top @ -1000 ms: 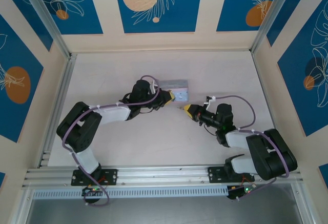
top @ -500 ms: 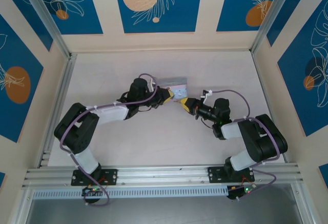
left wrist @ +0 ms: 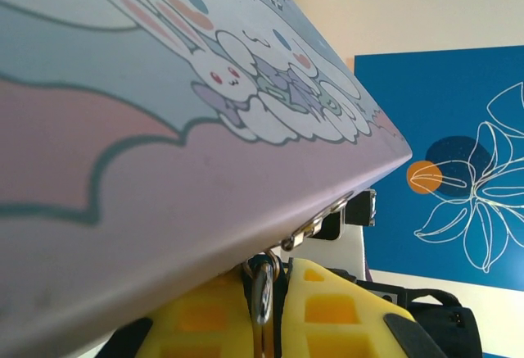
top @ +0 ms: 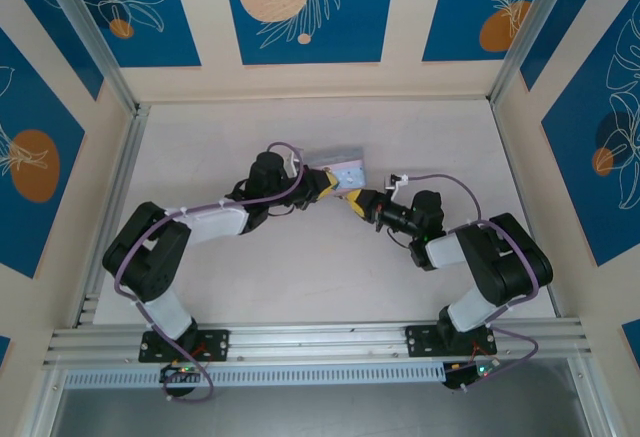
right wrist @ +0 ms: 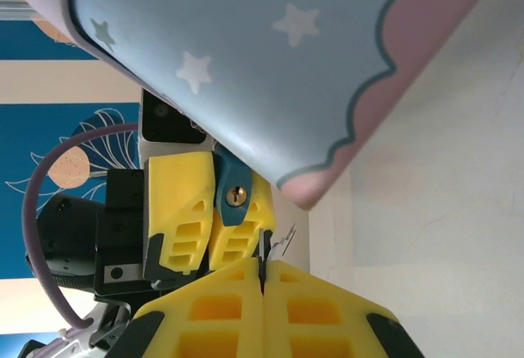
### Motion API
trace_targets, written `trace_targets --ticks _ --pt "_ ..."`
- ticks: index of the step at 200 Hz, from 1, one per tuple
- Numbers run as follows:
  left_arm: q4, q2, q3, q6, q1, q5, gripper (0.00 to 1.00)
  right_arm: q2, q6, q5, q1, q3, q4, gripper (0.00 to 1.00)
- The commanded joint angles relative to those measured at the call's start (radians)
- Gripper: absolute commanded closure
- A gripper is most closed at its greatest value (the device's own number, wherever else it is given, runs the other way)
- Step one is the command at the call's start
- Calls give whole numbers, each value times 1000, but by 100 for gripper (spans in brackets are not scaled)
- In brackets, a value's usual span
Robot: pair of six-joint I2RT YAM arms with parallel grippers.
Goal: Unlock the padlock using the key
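The left tool [top: 336,189] clenches the padlock [right wrist: 235,198], its keyhole facing the right tool [right wrist: 262,274]. That tool pinches the key [right wrist: 262,247], blade lengthwise toward the padlock. Pale table [top: 300,277], blue leaf-patterned walls [top: 300,7].

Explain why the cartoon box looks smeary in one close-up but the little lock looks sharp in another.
Left wrist view: the tin box lies very close to the lens, so its near side blurs. Right wrist view: the padlock sits farther off, in focus. Top view: even light, faint shadows.
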Motion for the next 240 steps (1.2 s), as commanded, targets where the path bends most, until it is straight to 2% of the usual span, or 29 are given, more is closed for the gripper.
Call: trace_targets --ticks 1,117,240 --pt "110 -45 -8 4 14 23 100 15 9 27 8 22 36 100" --pt "110 -46 -14 5 15 22 100 89 57 56 19 54 99 100" --pt "104 -38 -18 15 14 16 100 66 55 52 16 30 87 100"
